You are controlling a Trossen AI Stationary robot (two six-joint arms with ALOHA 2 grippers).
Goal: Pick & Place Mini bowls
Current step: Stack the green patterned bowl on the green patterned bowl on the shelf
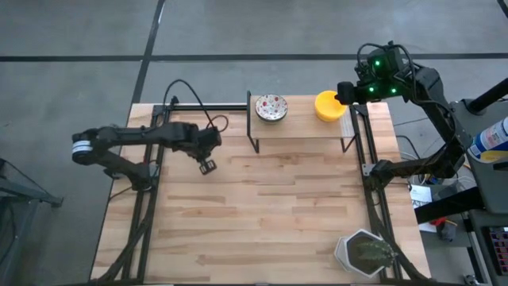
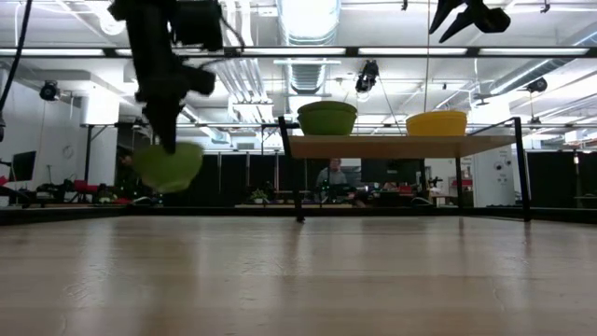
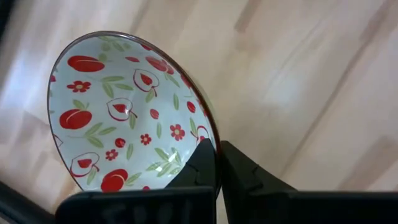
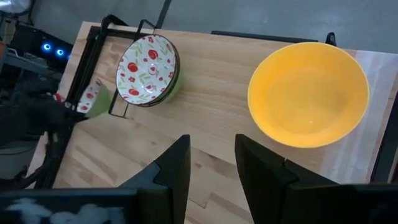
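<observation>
My left gripper [image 1: 208, 165] is over the table's left middle, shut on a mini bowl [image 3: 124, 112] that is white inside with red fruit and flowers and green outside [image 2: 168, 166]. A stack of two more patterned mini bowls [image 1: 271, 107] and a plain yellow mini bowl [image 1: 327, 105] stand on a raised wooden shelf [image 1: 302, 129] at the far edge. My right gripper [image 4: 211, 152] is open and hovers above the shelf beside the yellow bowl [image 4: 308, 93], touching nothing. Other mini bowls are out of view. My left gripper pinches the patterned bowl's rim [image 3: 211, 140], with one finger [image 3: 204, 163] inside the bowl and the other [image 3: 242, 171] outside. The fingers come from above. The bowl hangs tilted below them [image 2: 168, 166], lifted clear of the table.
A grey hexagonal plant pot [image 1: 365, 253] sits at the table's near right corner. The shelf stands on black legs [image 2: 298, 177] with open room beneath it. Black frame rails [image 1: 147, 199] run along both sides. Bare wood fills the middle of the table [image 1: 278, 206].
</observation>
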